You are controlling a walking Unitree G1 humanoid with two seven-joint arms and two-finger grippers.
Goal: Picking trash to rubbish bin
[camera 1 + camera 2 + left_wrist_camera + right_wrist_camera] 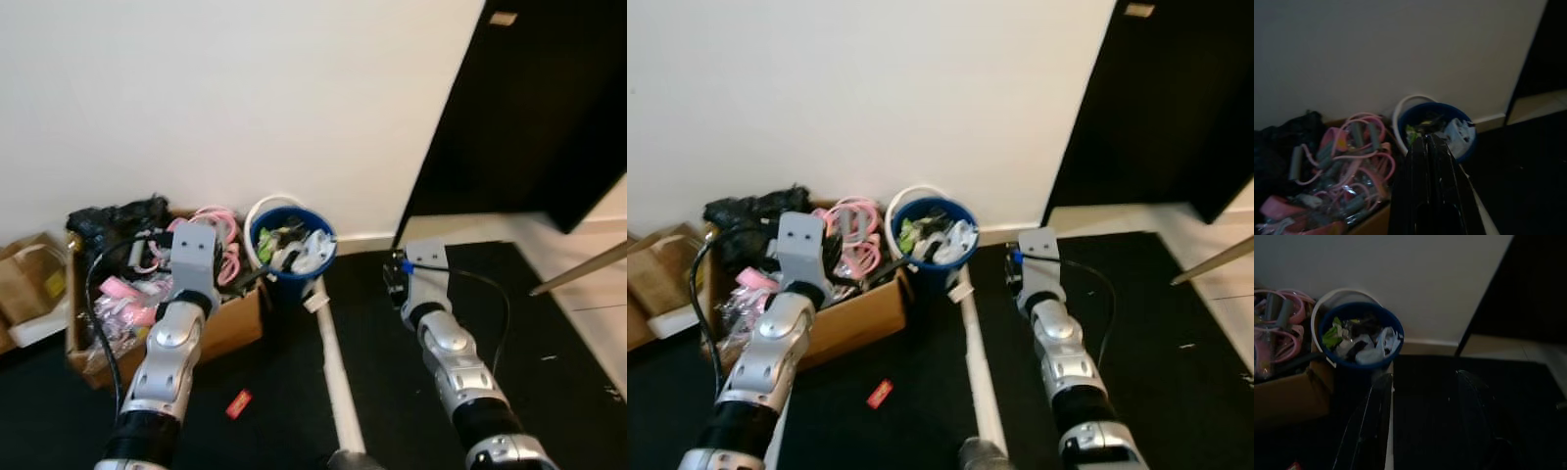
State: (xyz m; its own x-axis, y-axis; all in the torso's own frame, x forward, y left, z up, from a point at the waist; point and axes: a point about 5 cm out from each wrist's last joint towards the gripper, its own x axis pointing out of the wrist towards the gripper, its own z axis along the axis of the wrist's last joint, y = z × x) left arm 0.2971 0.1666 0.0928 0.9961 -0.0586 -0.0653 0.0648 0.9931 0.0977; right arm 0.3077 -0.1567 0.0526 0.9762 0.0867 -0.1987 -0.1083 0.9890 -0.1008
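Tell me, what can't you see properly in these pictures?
- Bottom of the blue bin: buried under trash, both eye views.
- Red scrap on the floor: too small to identify.
- Right gripper fingertips: too dark, right wrist view.
- Cardboard box contents: tangled, partly behind the left arm.

Place: corner of a home, storage-like | plain white wall [245, 88] with skirting | dark floor [549, 323] | open cardboard box [857, 323] stuffed with pink resistance bands [1352, 152] | full blue rubbish bin [291, 245] just beside it | black door [549, 98]
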